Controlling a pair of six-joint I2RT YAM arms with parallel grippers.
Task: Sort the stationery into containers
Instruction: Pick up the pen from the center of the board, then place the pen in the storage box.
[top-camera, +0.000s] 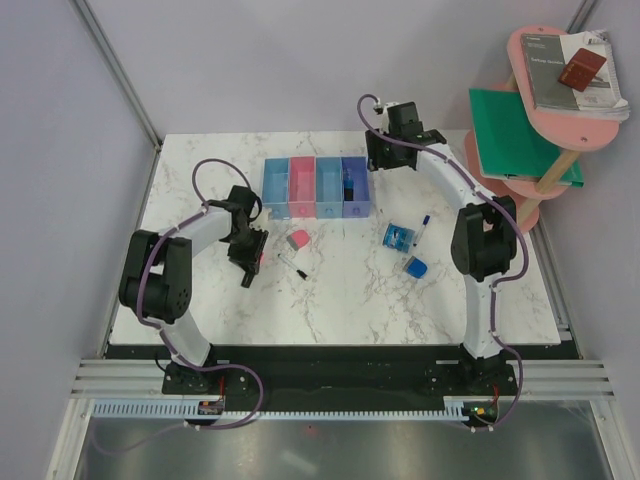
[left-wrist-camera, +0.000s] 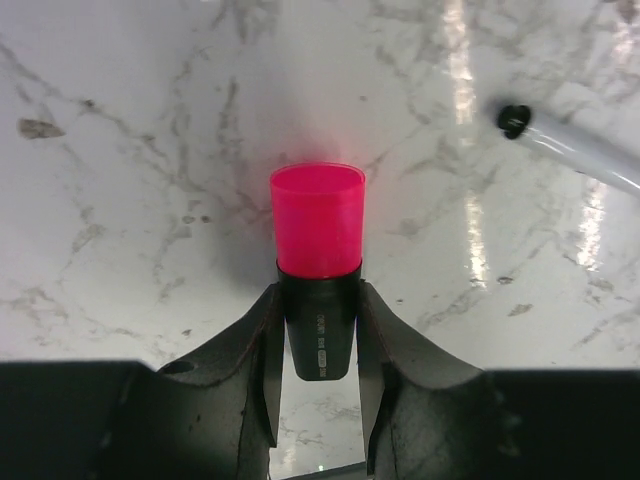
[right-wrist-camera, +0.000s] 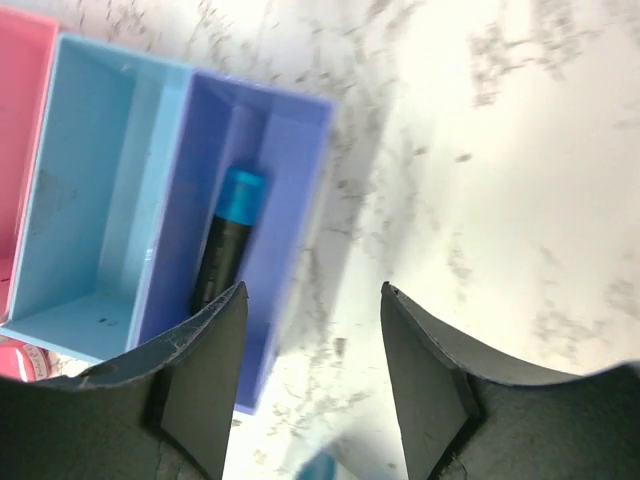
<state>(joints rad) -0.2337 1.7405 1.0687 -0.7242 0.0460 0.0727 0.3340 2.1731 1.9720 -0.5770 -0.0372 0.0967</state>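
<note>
My left gripper (left-wrist-camera: 318, 300) is shut on a black marker with a pink cap (left-wrist-camera: 318, 230), held just above the marble table at the left (top-camera: 250, 268). A thin pen (left-wrist-camera: 580, 150) lies to its right, and a pink-grey eraser (top-camera: 296, 240) lies nearby. The four joined containers (top-camera: 315, 187) stand at the back centre. A black marker with a blue cap (right-wrist-camera: 225, 240) lies in the purple bin (right-wrist-camera: 285, 200). My right gripper (right-wrist-camera: 312, 300) hangs open and empty just right of that bin. Blue blocks (top-camera: 398, 236) and a white marker (top-camera: 423, 226) lie at centre right.
Beyond the table's right edge stands a pink round shelf (top-camera: 560, 100) with books on top and a green folder (top-camera: 520, 140) lower down. Grey walls close in the back and left.
</note>
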